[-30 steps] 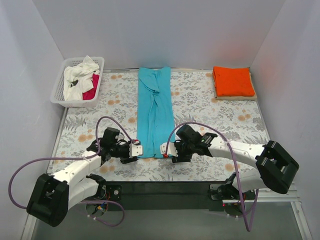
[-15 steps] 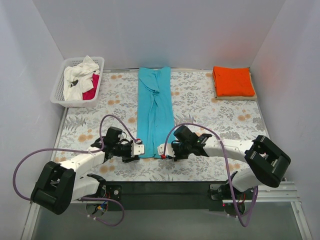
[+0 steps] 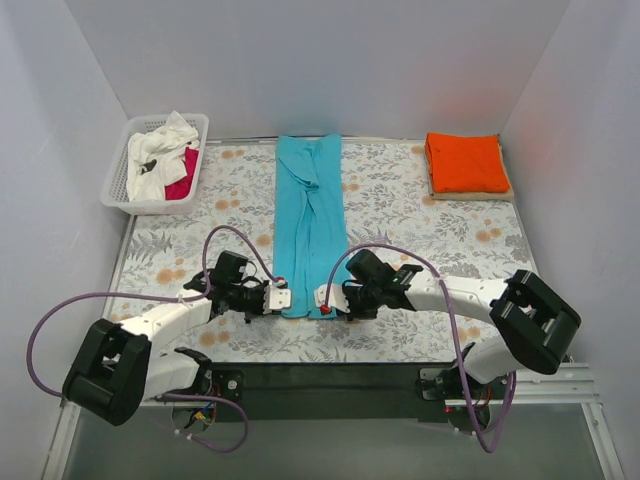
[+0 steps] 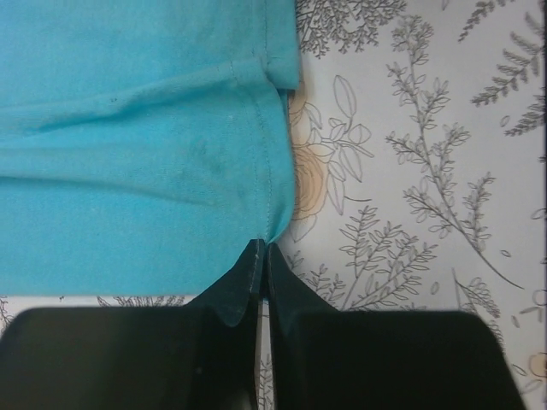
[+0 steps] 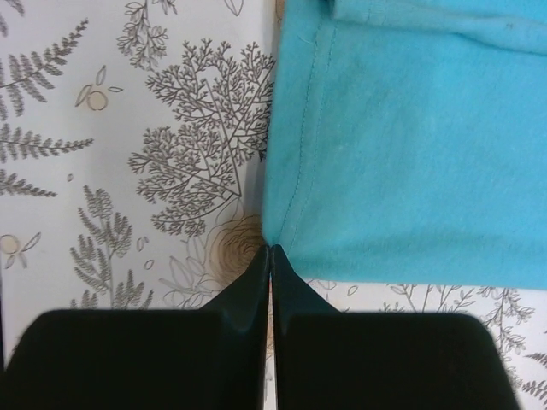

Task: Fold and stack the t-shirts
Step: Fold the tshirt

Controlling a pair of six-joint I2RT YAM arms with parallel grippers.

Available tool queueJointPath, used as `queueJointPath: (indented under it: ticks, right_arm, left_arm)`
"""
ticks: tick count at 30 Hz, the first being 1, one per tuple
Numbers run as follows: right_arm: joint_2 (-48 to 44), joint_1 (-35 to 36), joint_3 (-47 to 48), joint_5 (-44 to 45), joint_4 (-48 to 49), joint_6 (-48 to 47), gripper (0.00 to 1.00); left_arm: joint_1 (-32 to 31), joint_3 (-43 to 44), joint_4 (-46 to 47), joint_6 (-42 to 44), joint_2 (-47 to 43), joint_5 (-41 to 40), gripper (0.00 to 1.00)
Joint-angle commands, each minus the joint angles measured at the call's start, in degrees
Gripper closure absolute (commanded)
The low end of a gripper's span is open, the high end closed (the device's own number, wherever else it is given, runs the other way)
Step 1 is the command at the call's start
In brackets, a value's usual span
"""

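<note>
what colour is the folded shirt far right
The folded shirt is bright orange; top external view.

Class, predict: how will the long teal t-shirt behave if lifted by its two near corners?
Probably floppy: the teal t-shirt shows soft creases and folds, so it would sag between the left gripper and right gripper. Likely light, being thin hemmed cloth. It may drag over the patterned table cover.

The top external camera looks steeply down from above and behind the arm bases, far enough off to take in the whole floral table [image 3: 430, 230] up to the back wall. Each wrist camera sits close over its own fingers and faces along them at the tabletop. The left gripper [image 4: 261, 256] view meets the teal t-shirt [image 4: 128, 171] at its near left corner, and the right gripper [image 5: 270, 256] view meets it at the near right corner. All three views share that near hem.
</note>
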Motion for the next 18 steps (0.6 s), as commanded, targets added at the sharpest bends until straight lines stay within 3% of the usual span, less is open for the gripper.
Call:
queueJointPath:
  ticks: [1, 9, 18]
  right_arm:
    - [-3.6, 0.45, 3.05, -3.06, -6.45, 4.42, 0.99]
    - [-8.27, 0.36, 3.76, -0.96, -8.04, 7.42, 0.99]
    - [-4.76, -5.43, 11.4, 0.89, -8.13, 2.5, 0.99]
  left_arm:
    - [-1.34, 2.15, -6.83, -0.54, -5.13, 2.07, 1.0]
    - [-1.35, 4.0, -10.45, -6.88, -9.88, 3.66, 1.0]
    - [1.37, 9.27, -2.37, -9.35, -5.69, 2.17, 1.0]
